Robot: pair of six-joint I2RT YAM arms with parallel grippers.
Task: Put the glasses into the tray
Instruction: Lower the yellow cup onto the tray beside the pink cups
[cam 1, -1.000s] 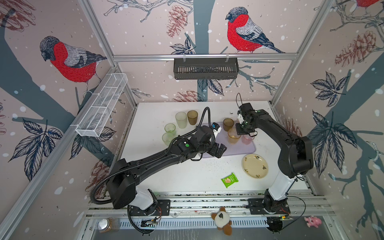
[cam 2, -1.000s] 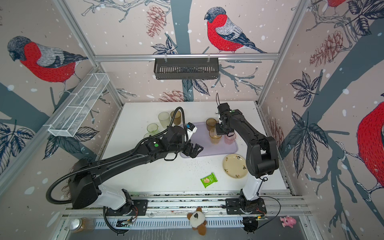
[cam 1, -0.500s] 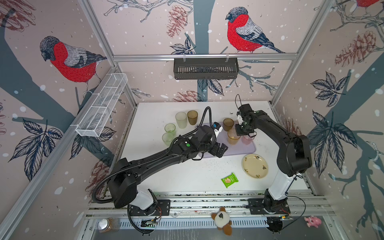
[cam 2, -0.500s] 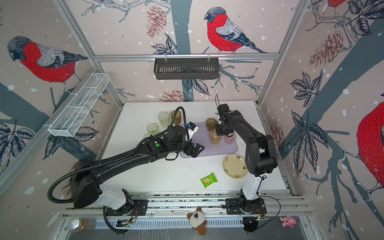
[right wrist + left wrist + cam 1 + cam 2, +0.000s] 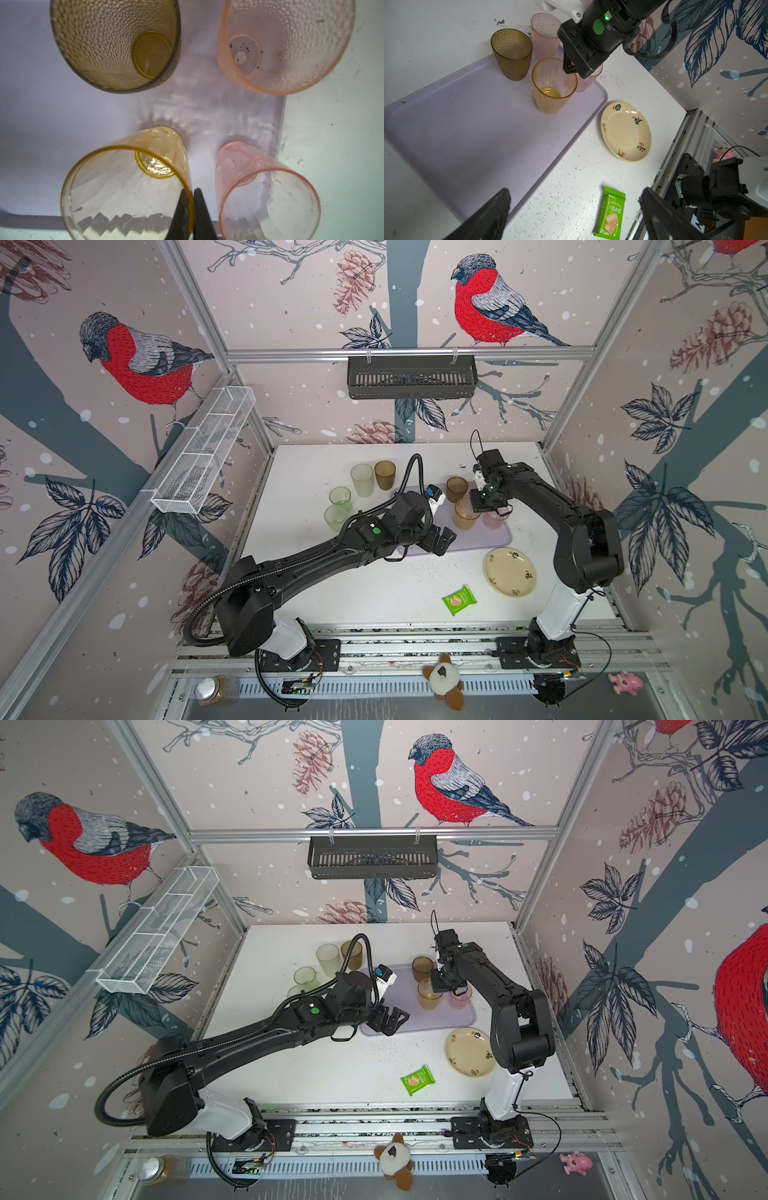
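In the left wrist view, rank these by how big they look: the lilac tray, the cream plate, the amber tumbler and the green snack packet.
1. lilac tray
2. cream plate
3. amber tumbler
4. green snack packet

In both top views the right arm (image 5: 540, 497) hid the right pincer (image 5: 192, 199) tips, most of a pink glass (image 5: 494, 520) and the whole second pink glass (image 5: 544, 33). The left arm (image 5: 332, 549) covered the tray's (image 5: 486, 539) near-left corner and, in a top view, part of a green glass (image 5: 294, 992). The right wrist view's edges cut off the amber glass (image 5: 124, 197), the brown glass (image 5: 114, 45), both pink ones and the pincer's finger roots. The left pincer (image 5: 575, 191) fingers ran off the left wrist view.
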